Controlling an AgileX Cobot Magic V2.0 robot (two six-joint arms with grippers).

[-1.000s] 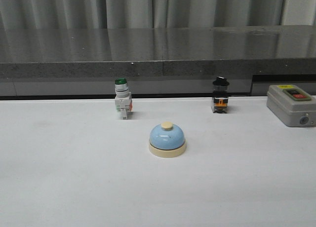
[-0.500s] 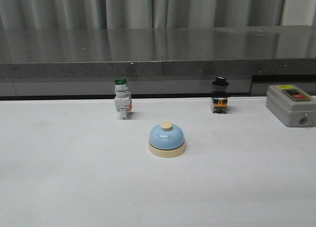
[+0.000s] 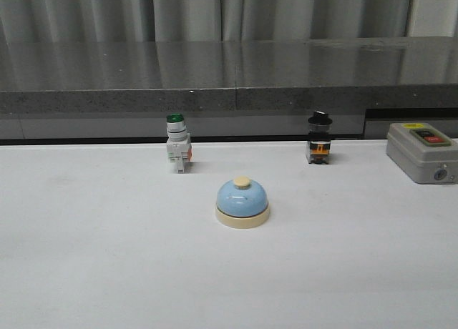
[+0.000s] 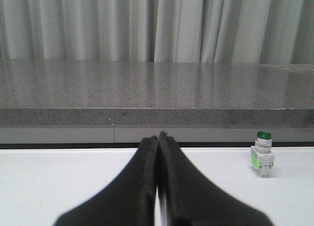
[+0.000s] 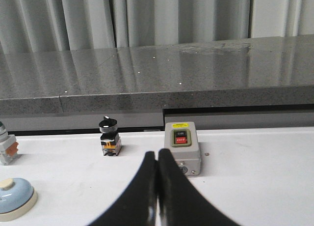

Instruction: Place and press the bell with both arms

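Both grippers, left and right, sit pressed together; whichever stage this is, meet the blue bell's cream button squarely from twelve o'clock.

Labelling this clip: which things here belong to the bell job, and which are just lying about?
Job: blue bell; left gripper, shut; right gripper, shut.
Lying about: green-capped button; black-knobbed switch; grey on/off switch box.
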